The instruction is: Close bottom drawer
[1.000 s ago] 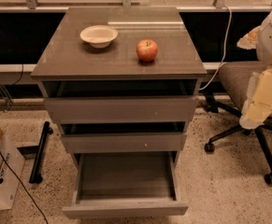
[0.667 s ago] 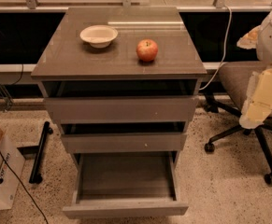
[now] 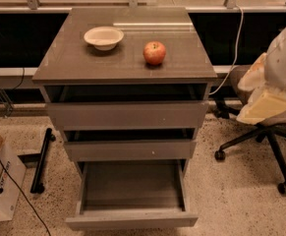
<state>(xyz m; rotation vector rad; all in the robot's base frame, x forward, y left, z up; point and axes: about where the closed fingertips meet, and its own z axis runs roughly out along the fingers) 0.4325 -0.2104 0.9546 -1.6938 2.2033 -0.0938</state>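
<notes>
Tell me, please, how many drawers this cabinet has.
3: top drawer under the tabletop, middle drawer below it, bottom drawer lowest, pulled farthest out. The gripper is at the right edge, touching none.

Cabinet top (image 3: 182, 63): bowl (image 3: 103, 37), apple (image 3: 154, 52) (1 each)

Grey-brown handleless bottom drawer (image 3: 132, 198) wide open at cabinet's (image 3: 128, 114) foot; end effector (image 3: 266, 108) far right, apart.

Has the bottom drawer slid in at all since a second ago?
No. The bottom drawer is pulled out as far past the middle drawer as before; the hand is at the right, by the chair.
</notes>
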